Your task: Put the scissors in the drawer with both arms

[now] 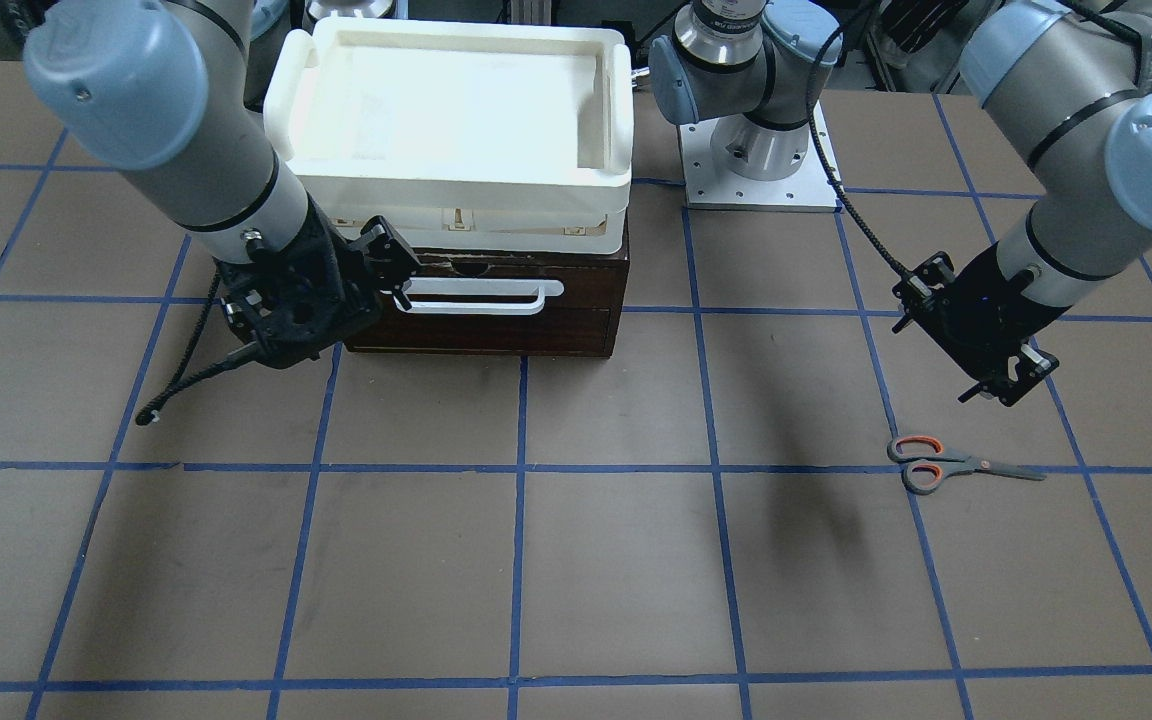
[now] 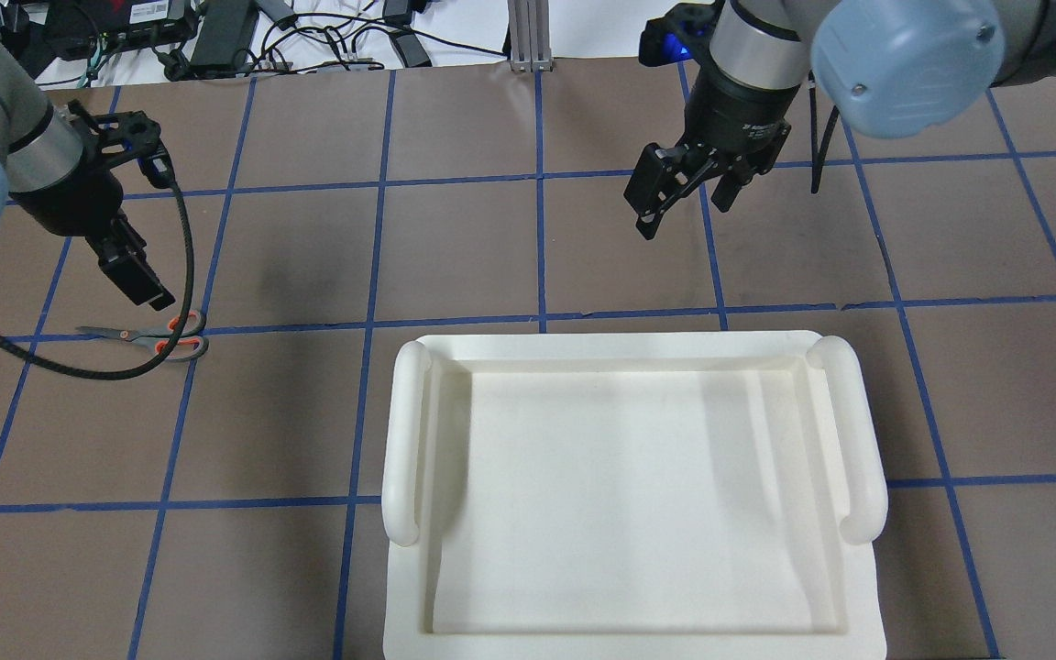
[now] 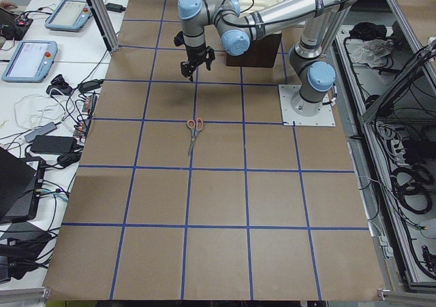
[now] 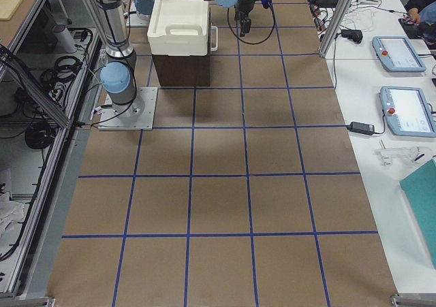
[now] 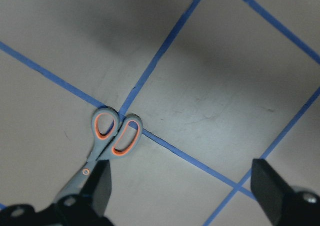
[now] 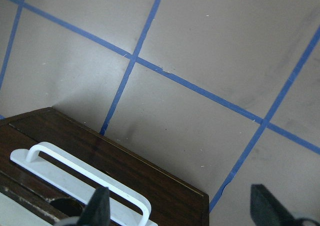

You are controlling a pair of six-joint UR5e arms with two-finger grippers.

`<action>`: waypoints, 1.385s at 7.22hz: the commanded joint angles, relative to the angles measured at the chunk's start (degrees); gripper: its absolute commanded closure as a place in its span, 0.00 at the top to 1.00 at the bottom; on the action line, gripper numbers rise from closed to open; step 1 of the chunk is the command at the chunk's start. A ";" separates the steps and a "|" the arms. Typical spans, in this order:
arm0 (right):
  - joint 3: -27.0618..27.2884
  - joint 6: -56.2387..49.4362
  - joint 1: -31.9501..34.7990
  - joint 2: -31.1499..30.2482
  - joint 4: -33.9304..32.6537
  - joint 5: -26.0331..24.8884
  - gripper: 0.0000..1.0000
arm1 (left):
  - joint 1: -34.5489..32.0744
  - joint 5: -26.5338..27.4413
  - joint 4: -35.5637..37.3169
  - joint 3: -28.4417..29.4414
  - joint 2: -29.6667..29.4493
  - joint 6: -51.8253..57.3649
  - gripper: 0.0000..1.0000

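The scissors (image 1: 956, 466) lie flat on the table where two blue tape lines cross; they also show in the overhead view (image 2: 157, 337) and the left wrist view (image 5: 113, 139). My left gripper (image 1: 1001, 385) hangs open well above them, toward their blade end, holding nothing (image 5: 185, 191). The dark brown drawer (image 1: 496, 325) is shut under a white tray (image 1: 446, 110). My right gripper (image 1: 394, 268) is open above and in front of the drawer's white bar handle (image 1: 481, 295). It does not touch the handle. The right wrist view shows the handle (image 6: 80, 178) below an open gripper (image 6: 182, 211).
The white tray (image 2: 629, 495) hides the drawer from overhead. The right arm's base plate (image 1: 756, 170) sits beside the drawer box. A black cable (image 2: 79, 367) loops from the left wrist well above the scissors. Brown table with a blue tape grid spreads in front.
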 commanded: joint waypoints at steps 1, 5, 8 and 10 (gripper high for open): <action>0.03 -15.57 4.31 3.57 0.68 2.17 1.00 | 5.99 2.16 4.03 -1.12 -5.04 20.04 1.00; -0.06 -42.13 7.50 8.15 5.33 1.05 0.99 | 9.10 1.48 26.55 -4.81 -14.46 41.00 0.98; -3.29 -51.82 7.50 11.22 8.84 -3.00 0.98 | 12.87 -3.19 27.71 -4.82 -17.36 52.80 0.98; -4.45 -52.54 7.85 12.99 9.64 -2.91 0.98 | 12.79 -3.10 27.01 -5.16 -19.03 52.65 0.94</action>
